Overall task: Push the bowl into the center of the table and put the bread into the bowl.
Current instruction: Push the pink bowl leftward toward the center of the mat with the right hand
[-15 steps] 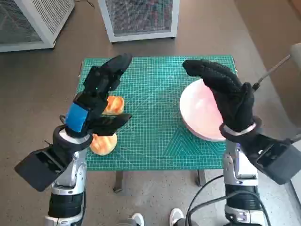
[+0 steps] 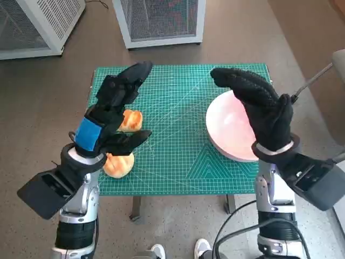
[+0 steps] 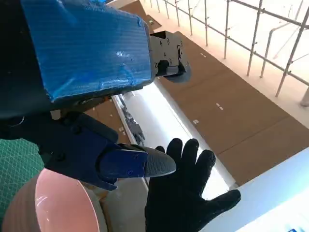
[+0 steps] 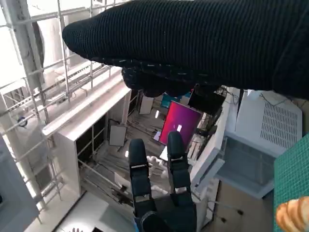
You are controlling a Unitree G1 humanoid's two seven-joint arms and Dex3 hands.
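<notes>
A small table [image 2: 178, 178] with a green mat on top stands in front of the robot. Near the front left corner of the table lies a piece of bread [image 2: 119, 164]. It is golden and sits on the mat, not in the bowl. Part of it is hidden under the left hand.

The left hand [image 2: 108, 118] is up above the left side of the table. Its fingers are spread wide and it holds nothing. A second piece of bread [image 2: 131, 120] lies a little farther back, partly under that hand.

On the right side of the table, close to the right edge, sits a pink bowl [image 2: 229, 132]. The part of the inside that shows has nothing in it. The right hand [image 2: 259, 105] is in a black glove and is up over the bowl. Its fingers are wide apart and it holds nothing.

Past the far edge of the table, two white boxes with mesh sides [image 2: 159, 21] stand on the brown floor [image 2: 242, 32].
</notes>
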